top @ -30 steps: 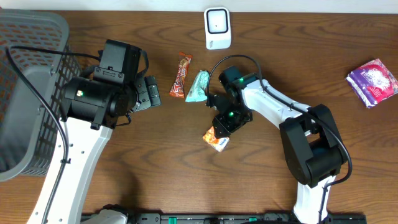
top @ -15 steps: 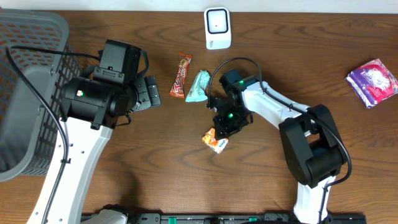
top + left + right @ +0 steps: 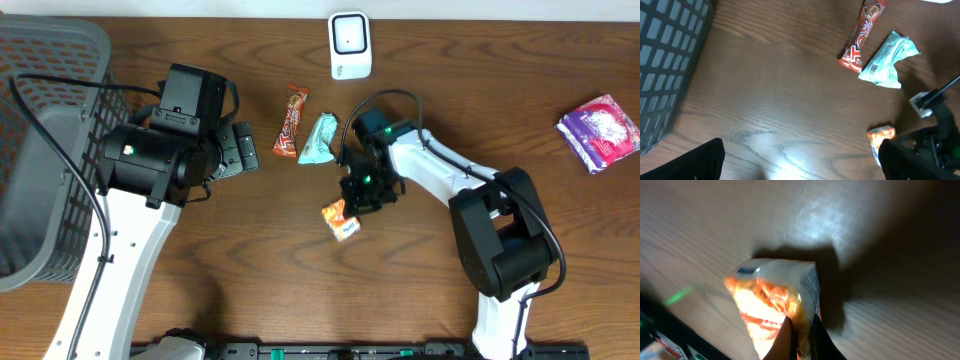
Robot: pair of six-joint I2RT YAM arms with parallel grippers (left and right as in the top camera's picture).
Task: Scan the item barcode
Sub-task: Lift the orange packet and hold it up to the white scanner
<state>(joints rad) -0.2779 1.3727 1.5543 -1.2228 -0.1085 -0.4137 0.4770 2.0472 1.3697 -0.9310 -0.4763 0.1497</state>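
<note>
Two grippers noted: the right gripper (image 3: 352,207) was clamped on the orange packet (image 3: 341,221), midway between the table's (image 3: 250,255) side edges. The left gripper's (image 3: 242,150) jaws stood wide apart.

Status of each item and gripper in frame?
right gripper: shut on orange snack packet
orange snack packet: pinched by one edge, seemingly lifted
left gripper: open, empty
red candy bar: lying flat, untouched
teal packet: crumpled, lying, barcode up
purple packet: lying, untouched
scanner: no item presented yet
</note>
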